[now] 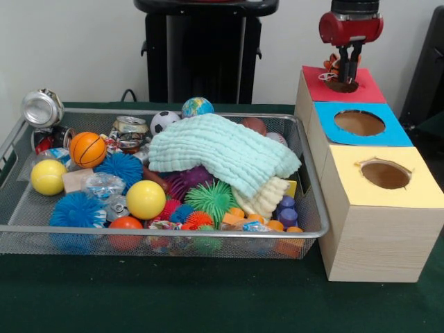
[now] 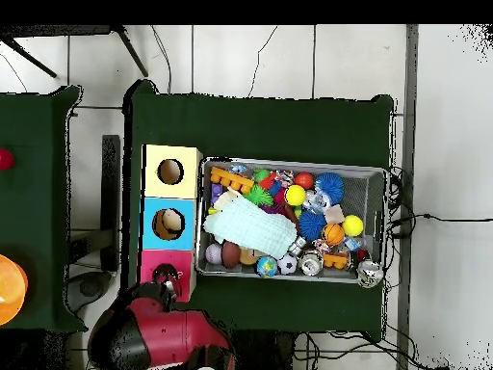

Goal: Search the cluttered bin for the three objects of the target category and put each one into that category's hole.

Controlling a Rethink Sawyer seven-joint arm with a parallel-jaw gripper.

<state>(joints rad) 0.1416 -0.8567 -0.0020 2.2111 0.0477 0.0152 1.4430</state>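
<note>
The hand (image 1: 345, 69) hangs straight over the red-topped box (image 1: 361, 89), its dark fingers pointing down at the round hole (image 1: 341, 86) cut in that top. The fingers are drawn close about a small orange and white object (image 1: 334, 64), which bulges out to one side just above the opening; what it is I cannot make out. Holding it upright and centred over the hole makes sense, since a release here would probably let it fall straight in. In the overhead view the red arm (image 2: 154, 332) reaches to that same end box, and the hole is largely covered by it. Beside the red top lie the blue top (image 1: 361, 125) and the yellow top (image 1: 385, 177), each with its own hole, the three set in a row hard against one end of the wire bin (image 1: 14, 149), probably so that a carry from bin to hole is short. The bin is still crowded: a pale green cloth (image 1: 222, 152) lies draped over the middle and may hide things beneath, with spiky balls, a small basketball (image 1: 87, 149), yellow balls and crushed cans round it. All stands on the green bench (image 1: 173, 298). Which other pieces belong to the red category I cannot tell from here.
</note>
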